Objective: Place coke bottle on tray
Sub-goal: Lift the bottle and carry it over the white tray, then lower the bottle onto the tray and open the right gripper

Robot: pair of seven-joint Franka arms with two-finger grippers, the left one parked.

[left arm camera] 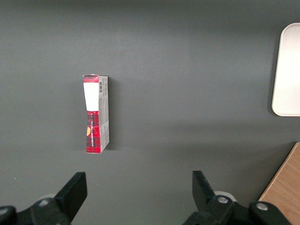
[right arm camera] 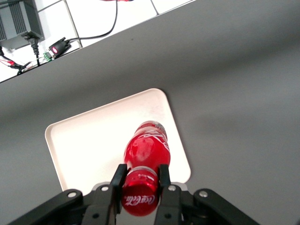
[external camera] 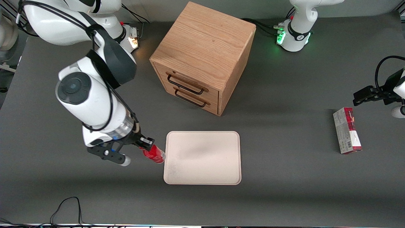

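Status: pick-up complete, placement outstanding. The coke bottle (external camera: 154, 154) is off the table (external camera: 284, 196), held in the air by the gripper (external camera: 144, 146) at the cap end. In the right wrist view the two fingers (right arm camera: 118, 180) press against either side of the red cap, so the gripper (right arm camera: 140, 183) is pinching the coke bottle (right arm camera: 145, 150) just below its top.

Location: in the front view the bottle hangs at the tray's (external camera: 202, 171) short edge on the working arm's side, its base just reaching that rim. The right wrist view shows the base end over the tray (right arm camera: 84, 140), near one rounded corner. No part appears to rest on the tray surface.

Orientation: the long axis is tilted, neither upright nor flat. The cap end sits higher, in the gripper; the silvery base points down and inward toward the tray's middle.

Remaining, in my judgement: carry the bottle further over the tray, lower it until it is supported, release.

Other items: a wooden drawer cabinet (external camera: 202, 57) stands farther from the front camera than the tray; a carton box (external camera: 347, 130) lies toward the parked arm's end of the table.
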